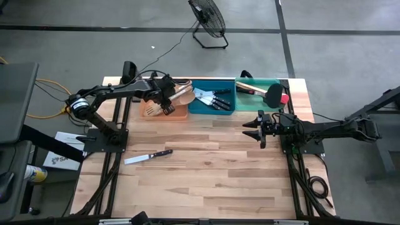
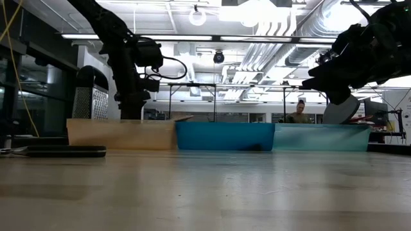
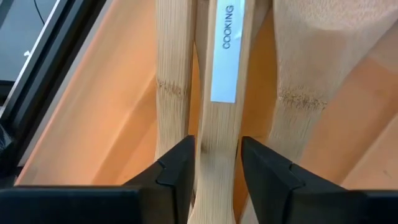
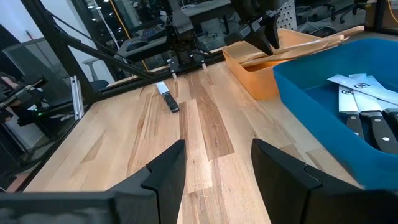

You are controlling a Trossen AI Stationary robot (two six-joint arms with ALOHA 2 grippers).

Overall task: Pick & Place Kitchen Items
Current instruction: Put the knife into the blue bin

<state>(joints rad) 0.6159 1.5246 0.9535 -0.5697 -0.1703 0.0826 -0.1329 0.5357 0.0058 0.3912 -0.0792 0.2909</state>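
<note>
Left gripper: over the orange bin, jaws narrow; in the left wrist view its fingers stand on either side of a labelled wooden utensil handle, just beside it, and contact cannot be told.
Orange bin: leftmost of three bins at the table's far edge; holds pale wooden spoons and spatulas, some poking over the rim.
Loose knife: black handle, steel blade, flat on the wooden table, well in front of the orange bin.
Blue bin: middle; holds black-handled knives.
Green bin: rightmost; holds wooden-handled turners, one with a black head, one with a red head.
Right gripper: above bare table in front of the green bin, jaws apart, holding nothing.
</note>
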